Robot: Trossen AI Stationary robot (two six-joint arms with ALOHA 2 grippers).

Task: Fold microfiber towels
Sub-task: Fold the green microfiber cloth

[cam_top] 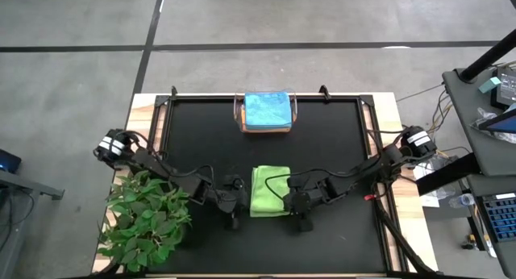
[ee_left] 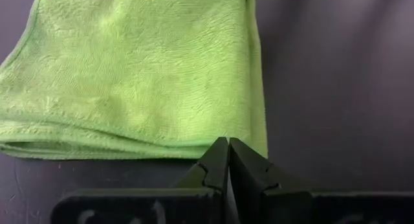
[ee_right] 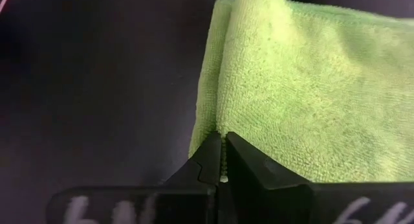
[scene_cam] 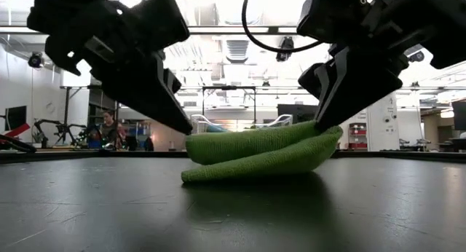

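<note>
On the black bench (cam_top: 322, 142), the folded lime green towel (cam_top: 270, 191) lies between both grippers, its long axis running front to back. The left gripper (ee_left: 228, 153) hangs closed and empty just beside one long edge. The right gripper (ee_right: 222, 146), equally near, pinches the opposite edge in closed fingers.

Robotics lab: concrete floor (cam_top: 72, 69), equipment benches (cam_top: 492, 110), ceiling strip lights (scene_cam: 218, 30).

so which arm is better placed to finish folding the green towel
Probably right: the right gripper is shut on the lime green towel at its edge, while the left gripper is shut beside it, holding nothing.
</note>
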